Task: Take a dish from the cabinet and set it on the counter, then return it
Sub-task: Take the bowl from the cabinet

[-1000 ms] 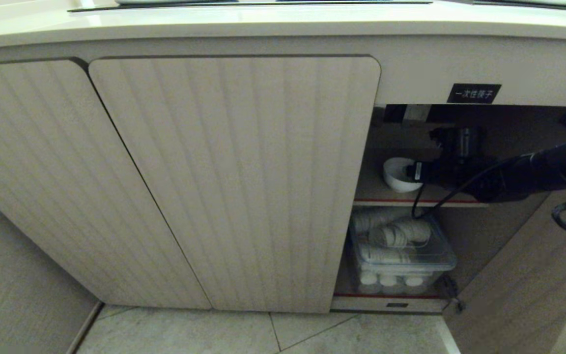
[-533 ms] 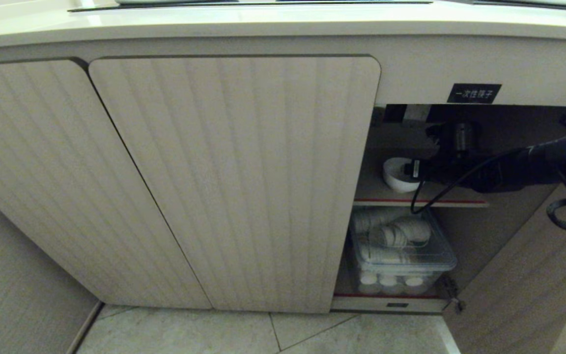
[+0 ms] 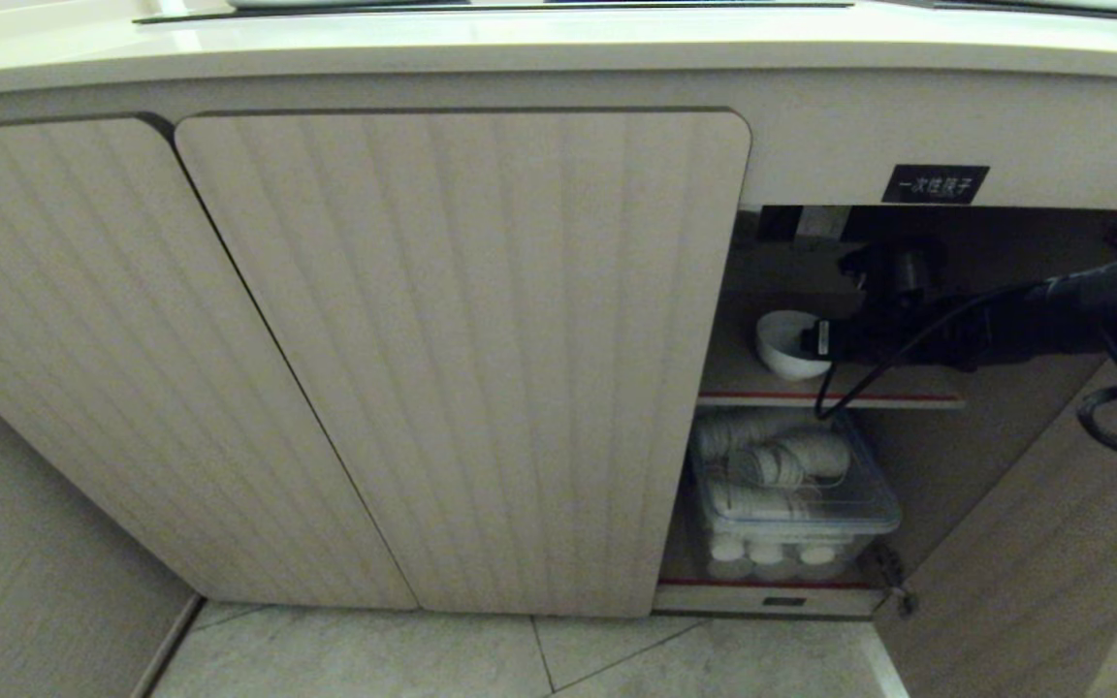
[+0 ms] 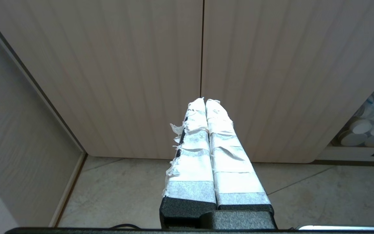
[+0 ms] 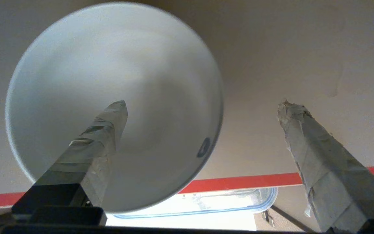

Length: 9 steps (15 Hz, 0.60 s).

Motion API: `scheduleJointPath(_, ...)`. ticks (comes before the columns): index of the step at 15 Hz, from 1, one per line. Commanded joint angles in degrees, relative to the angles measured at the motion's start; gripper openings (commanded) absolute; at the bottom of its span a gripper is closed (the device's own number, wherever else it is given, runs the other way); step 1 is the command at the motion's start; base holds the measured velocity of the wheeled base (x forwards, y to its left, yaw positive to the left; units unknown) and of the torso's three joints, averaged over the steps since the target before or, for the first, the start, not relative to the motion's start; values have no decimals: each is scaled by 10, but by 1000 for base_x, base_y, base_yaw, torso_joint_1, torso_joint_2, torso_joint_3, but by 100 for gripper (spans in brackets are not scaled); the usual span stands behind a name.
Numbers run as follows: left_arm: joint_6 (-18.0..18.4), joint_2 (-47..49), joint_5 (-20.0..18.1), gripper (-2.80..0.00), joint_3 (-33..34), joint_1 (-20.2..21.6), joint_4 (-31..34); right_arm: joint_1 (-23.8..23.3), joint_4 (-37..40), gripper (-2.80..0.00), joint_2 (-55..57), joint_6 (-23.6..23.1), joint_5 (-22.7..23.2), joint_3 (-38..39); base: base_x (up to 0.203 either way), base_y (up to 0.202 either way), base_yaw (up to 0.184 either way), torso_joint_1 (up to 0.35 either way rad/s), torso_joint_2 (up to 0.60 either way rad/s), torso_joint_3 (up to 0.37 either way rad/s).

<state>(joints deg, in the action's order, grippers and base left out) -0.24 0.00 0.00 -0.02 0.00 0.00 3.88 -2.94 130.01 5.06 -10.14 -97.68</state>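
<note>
My left gripper (image 4: 205,101) hung parked low before the closed ribbed doors (image 3: 462,359), its two taped fingers (image 4: 193,143) pressed flat together and grasping nothing. The tiled floor (image 3: 520,659) lay beneath it, at the 6 o'clock edge of the head view.

My right gripper (image 5: 203,107) was reached into the open bay of the cabinet (image 3: 811,126), entering from 3 o'clock in the head view at the level of the upper shelf (image 3: 830,397). Its taped fingers (image 5: 105,130) stood spread wide, released, with nothing clamped. One finger lay inside the rim of the dish (image 5: 115,104); the other stood outside it, well apart from the wall of the dish. I could not tell whether the inner finger touched the glaze.

The dish, a plain white bowl (image 3: 783,341), was at about 3 o'clock in the head view, on the red-edged upper shelf at the left of the bay. It appeared tilted, its mouth turned toward my wrist. A black cable (image 3: 845,393) drooped from my right arm across the shelf edge.

Below the shelf, toward 4 o'clock, a clear plastic container (image 3: 791,504) held white round lids or cups. Above the bay, at 2 o'clock, sat a small black label (image 3: 936,183) with white characters. Farthest, along 12 o'clock, ran the cream counter (image 3: 558,44), with no dish on the part in view.
</note>
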Motion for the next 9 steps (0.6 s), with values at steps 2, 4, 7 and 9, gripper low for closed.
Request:
scheduleJointPath(2, 0, 0, 0, -280, 0, 0, 0, 0, 1, 0, 5, 0, -1, -10, 0, 0, 0, 0, 0, 0)
scheduleJointPath(4, 0, 0, 0, -280, 0, 0, 0, 0, 8, 0, 6, 0, -2, -15, 0, 0, 0, 0, 0, 0)
scheduleJointPath(7, 0, 0, 0, -280, 0, 0, 0, -1, 15, 0, 6, 0, -2, -15, 0, 0, 0, 0, 0, 0)
scheduleJointPath(9, 0, 0, 0, -280, 0, 0, 0, -4, 27, 0, 8, 0, -2, -22, 0, 0, 0, 0, 0, 0)
